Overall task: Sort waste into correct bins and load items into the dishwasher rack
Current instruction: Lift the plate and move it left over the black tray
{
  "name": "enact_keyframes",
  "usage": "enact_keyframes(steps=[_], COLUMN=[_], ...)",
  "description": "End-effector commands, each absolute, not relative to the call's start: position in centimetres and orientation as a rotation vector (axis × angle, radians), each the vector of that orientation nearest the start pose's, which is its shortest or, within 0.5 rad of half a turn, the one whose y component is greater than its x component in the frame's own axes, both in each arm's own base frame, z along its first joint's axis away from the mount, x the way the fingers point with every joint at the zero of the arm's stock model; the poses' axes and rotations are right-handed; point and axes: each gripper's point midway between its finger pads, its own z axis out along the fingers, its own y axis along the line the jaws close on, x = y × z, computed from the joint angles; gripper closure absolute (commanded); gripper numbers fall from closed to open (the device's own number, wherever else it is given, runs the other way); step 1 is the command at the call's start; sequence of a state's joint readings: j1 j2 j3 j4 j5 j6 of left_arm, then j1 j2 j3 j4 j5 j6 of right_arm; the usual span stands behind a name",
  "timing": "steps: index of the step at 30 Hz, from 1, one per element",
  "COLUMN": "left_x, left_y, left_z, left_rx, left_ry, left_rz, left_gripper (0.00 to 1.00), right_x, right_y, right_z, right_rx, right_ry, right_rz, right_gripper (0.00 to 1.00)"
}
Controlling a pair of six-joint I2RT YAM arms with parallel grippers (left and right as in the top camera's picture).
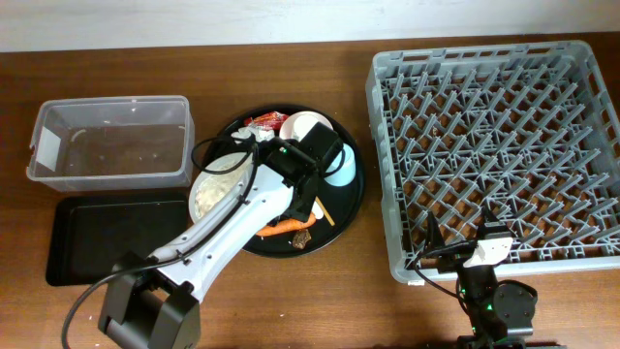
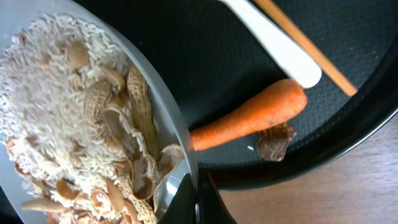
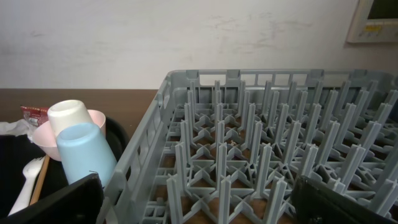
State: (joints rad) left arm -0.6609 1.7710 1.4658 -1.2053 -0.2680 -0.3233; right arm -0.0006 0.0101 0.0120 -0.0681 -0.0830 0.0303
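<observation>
My left gripper (image 2: pixel 198 200) is shut on the rim of the pale grey plate (image 2: pixel 166 115), which holds rice-like crumbs and brown shells (image 2: pixel 74 118). In the overhead view the plate (image 1: pixel 208 192) sits at the left of the round black tray, with the arm over it. An orange carrot (image 2: pixel 249 118), a brown scrap (image 2: pixel 277 142), the white fork (image 2: pixel 273 43) and a chopstick (image 2: pixel 311 46) lie on the tray beside it. My right gripper (image 3: pixel 199 208) is open and empty over the near edge of the grey rack (image 3: pixel 261 143). The light blue cup (image 3: pixel 84 152), small white cup (image 3: pixel 69 112) and pinkish bowl (image 3: pixel 42 140) stand together.
The clear tub (image 1: pixel 111 141) and the shallow black tray (image 1: pixel 116 240) are at the left. The round black tray (image 1: pixel 351 204) is in the middle and the rack (image 1: pixel 494 155) at the right. A red wrapper (image 1: pixel 263 122) lies at the round tray's back.
</observation>
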Motion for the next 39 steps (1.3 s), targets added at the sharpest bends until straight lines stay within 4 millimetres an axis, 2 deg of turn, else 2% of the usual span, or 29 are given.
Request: enact_keyframes(steps=[1, 4, 8, 12, 18, 23, 27, 32, 37, 39], left_x=[29.8, 29.6, 29.4, 28.9, 28.3, 28.2, 27.8, 29.0, 29.3, 29.0], left_y=[-15.2, -13.7, -13.1, -11.3, -6.3, -3.3, -1.2, -0.8, -0.6, -0.6], left_z=[13.7, 14.6, 15.2, 16.0, 18.5, 18.7, 17.1, 14.3, 11.7, 9.9], left_rx=[0.34, 0.247, 0.225, 0.139, -0.059, -0.193, -0.279, -0.284, -0.295, -0.298], left_ry=[2.852, 2.824, 2.818, 2.822, 2.825, 2.844, 2.883, 2.936, 2.96, 2.965], left_rz=[0.422, 0.51, 0.529, 0.575, 0.576, 0.606, 0.629, 0.441, 0.342, 0.341], left_gripper=[0.99, 0.99, 0.99, 0.99, 0.99, 0.99, 0.99, 1.0, 1.0, 1.0], right_x=[24.6, 24.6, 24.6, 24.6, 24.6, 24.6, 24.6, 24.6, 24.6, 24.6], right_y=[1.1, 1.1, 1.1, 1.1, 1.1, 1.1, 1.1, 1.1, 1.1, 1.1], right_z=[15.8, 15.8, 15.8, 15.8, 15.8, 15.8, 15.8, 15.8, 15.8, 15.8], right_rx=[-0.019, -0.019, -0.019, -0.019, -0.019, -0.019, -0.019, -0.019, -0.019, -0.019], right_ry=[1.642, 1.642, 1.642, 1.642, 1.642, 1.642, 1.642, 1.642, 1.642, 1.642], right_rz=[0.085, 0.085, 0.085, 0.085, 0.085, 0.085, 0.085, 0.085, 0.085, 0.085], right_gripper=[0.01, 0.01, 0.01, 0.02, 0.01, 0.01, 0.01, 0.01, 0.01, 0.01])
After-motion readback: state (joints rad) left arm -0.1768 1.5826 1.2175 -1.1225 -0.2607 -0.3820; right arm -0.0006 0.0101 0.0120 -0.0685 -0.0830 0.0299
